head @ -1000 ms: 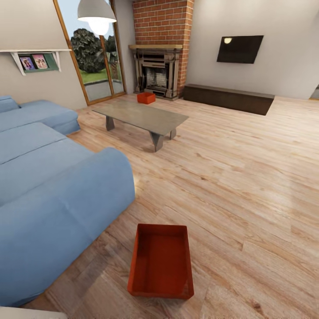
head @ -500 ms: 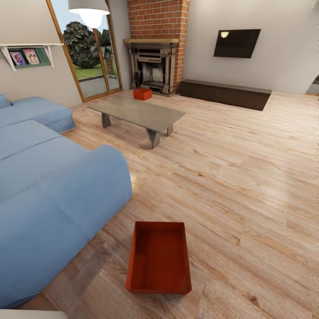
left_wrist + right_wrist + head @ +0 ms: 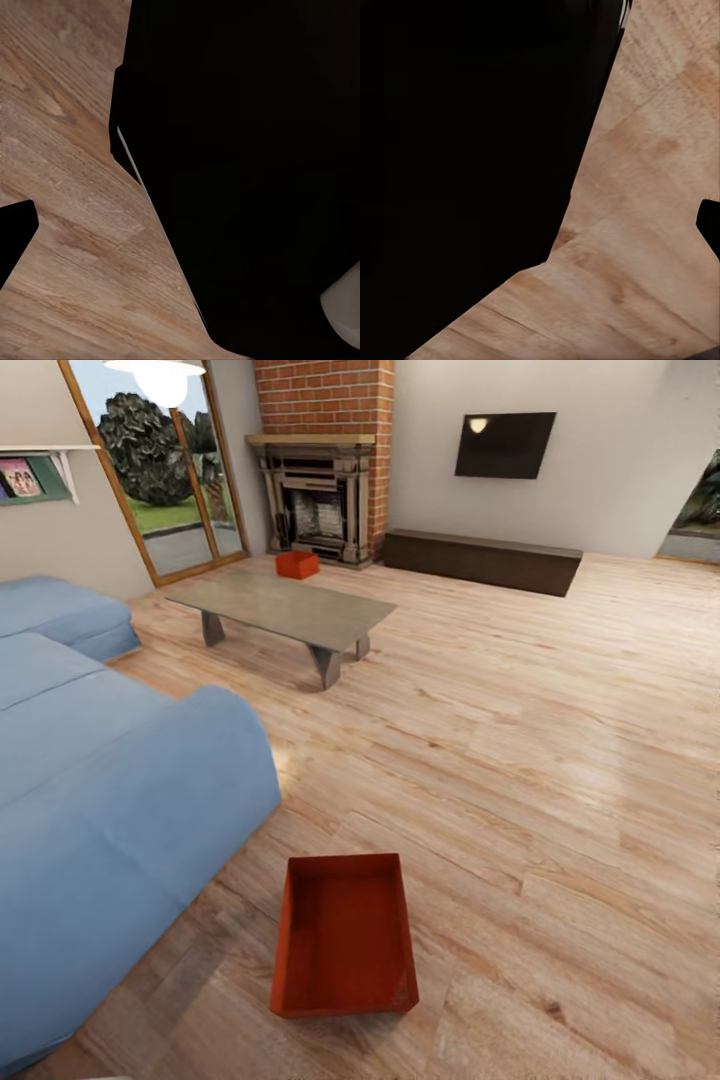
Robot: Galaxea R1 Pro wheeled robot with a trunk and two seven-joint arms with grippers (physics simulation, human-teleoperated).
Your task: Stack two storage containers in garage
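Observation:
One storage container (image 3: 345, 935), a red-orange open-top bin, lies empty on the light wood planks close in front of me, beside the end of the blue sofa (image 3: 110, 790). The other storage container (image 3: 297, 564) sits far off on the planks by the brick fireplace (image 3: 318, 500), behind the low grey table (image 3: 285, 607). This is the living room; the garage is out of view. In the left wrist view a dark fingertip (image 3: 15, 240) pokes in over wood planks, and another dark fingertip (image 3: 710, 225) does the same in the right wrist view. A large black mass hides the rest.
A wall TV (image 3: 505, 445) hangs above a long dark low cabinet (image 3: 480, 560) at the back. A glass door (image 3: 155, 480) to a garden stands at the back left. Open wood floor (image 3: 560, 760) stretches across the right side.
The whole picture has slid left and slightly up, so the camera has turned right. Both containers, the sofa and the table keep their places in the room.

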